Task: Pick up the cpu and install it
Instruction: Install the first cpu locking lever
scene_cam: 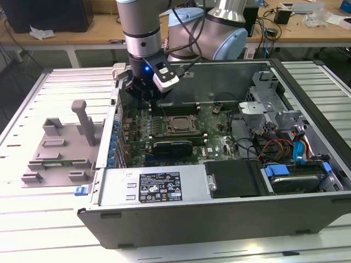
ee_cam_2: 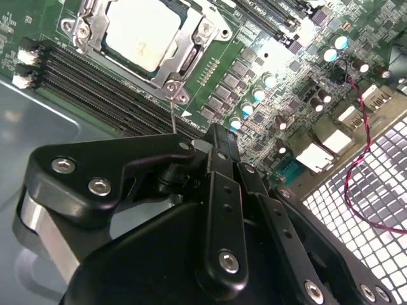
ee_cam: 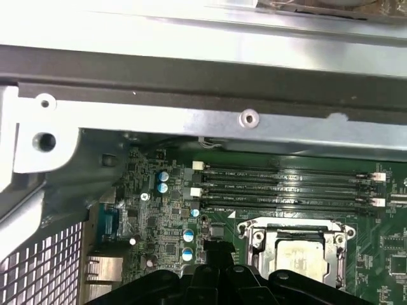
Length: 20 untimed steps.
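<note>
1. The hand (scene_cam: 143,92) is seen hanging over the open computer case (scene_cam: 219,181), above the motherboard (scene_cam: 181,129) and just off the socket frame (scene_cam: 181,125), toward the case's rear wall. In the second wrist view the black fingers (ee_cam_2: 219,149) are drawn together to a narrow tip with nothing between them.
2. A thin metal lever (ee_cam_2: 173,114) is seen in the second wrist view rising from a corner of the socket frame (ee_cam_2: 149,44) to just beside the tip of the hand (ee_cam_2: 216,143); whether it is touched cannot be told.
3. The cpu (ee_cam_2: 141,32) is seated flat in the socket frame, its pale silver top framed by the metal bracket. It is also seen in the first wrist view (ee_cam: 299,257) and in the exterior view (scene_cam: 181,124).
4. Rows of dark memory slots (ee_cam: 280,187) are laid just beside the socket frame, between it and the case wall.
5. A grey fixture plate (scene_cam: 60,150) with upright blocks is set on the bench (scene_cam: 33,219), outside the case and well apart from the socket frame, on the exterior view's left.
</note>
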{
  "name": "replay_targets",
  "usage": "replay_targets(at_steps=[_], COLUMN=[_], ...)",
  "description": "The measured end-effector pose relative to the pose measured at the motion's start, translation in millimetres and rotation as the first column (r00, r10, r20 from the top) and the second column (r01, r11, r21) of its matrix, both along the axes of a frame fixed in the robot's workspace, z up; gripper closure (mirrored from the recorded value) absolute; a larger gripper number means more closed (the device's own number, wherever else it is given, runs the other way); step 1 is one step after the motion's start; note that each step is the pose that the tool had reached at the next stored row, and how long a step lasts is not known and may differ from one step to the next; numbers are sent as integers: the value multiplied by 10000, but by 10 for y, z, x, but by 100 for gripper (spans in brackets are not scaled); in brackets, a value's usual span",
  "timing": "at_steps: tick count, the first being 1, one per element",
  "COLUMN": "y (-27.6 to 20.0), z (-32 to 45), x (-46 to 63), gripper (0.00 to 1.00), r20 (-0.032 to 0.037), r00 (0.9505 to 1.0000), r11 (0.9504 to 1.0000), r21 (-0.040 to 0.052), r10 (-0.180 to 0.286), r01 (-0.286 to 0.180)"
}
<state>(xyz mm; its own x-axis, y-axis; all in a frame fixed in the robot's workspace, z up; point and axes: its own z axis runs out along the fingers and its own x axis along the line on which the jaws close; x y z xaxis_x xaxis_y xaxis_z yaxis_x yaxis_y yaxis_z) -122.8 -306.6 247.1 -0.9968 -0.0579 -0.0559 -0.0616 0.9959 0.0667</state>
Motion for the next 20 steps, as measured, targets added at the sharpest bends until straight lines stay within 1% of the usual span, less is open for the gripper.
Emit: replay_targets(at_steps=[2,4,7,8,10,11,12,13,16,17,18,20], y=[0,0,0,0,0,0,0,1,0,0,-2,-3], z=[10,22,55,59,67,69,70,69,70,69,69,68], x=[-1,-1,0,0,-1,-1,-1,-1,29,66,137,229], gripper=[89,89,89,89,89,89,89,89,89,89,89,89], r20=[8,11,18,22,38,48,56,57,57,57,57,55], r00=[10000,10000,10000,10000,10000,10000,10000,10000,10000,10000,10000,10000], r11=[9999,9998,9996,9994,9984,9974,9965,9962,9962,9962,9962,9962], r21=[124,175,285,343,568,723,834,874,875,875,875,875], r10=[-1,-3,-1,-2,-3,-3,-4,-5,-3,-4,-5,-5], r01=[1,3,0,1,1,0,-1,0,-2,-1,-1,0])
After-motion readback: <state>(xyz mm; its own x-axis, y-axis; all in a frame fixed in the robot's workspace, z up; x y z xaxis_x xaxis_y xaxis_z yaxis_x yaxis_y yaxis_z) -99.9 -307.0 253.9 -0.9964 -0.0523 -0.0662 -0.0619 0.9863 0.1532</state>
